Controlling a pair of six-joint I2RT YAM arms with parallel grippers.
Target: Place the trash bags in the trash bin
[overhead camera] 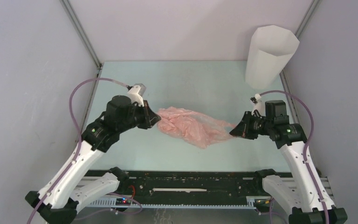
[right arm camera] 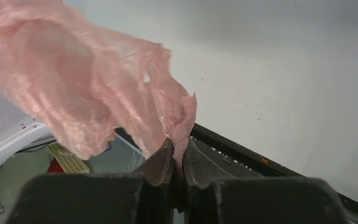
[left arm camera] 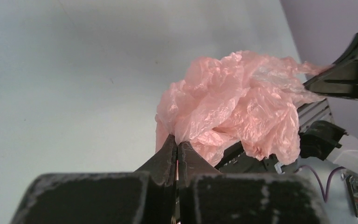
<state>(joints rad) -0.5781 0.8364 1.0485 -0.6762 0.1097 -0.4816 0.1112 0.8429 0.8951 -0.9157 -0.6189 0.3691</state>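
Note:
The pale-pink trash bag hangs crumpled between my two grippers above the middle of the table. My left gripper is shut on its left end; in the left wrist view the film bunches out of the closed tips. My right gripper is shut on its right end; in the right wrist view the film runs out of the closed tips. The tall white faceted trash bin stands upright at the far right corner, apart from both grippers.
The pale green table is bounded by grey walls, with metal frame posts at the far corners. A black rail with cables runs along the near edge between the arm bases.

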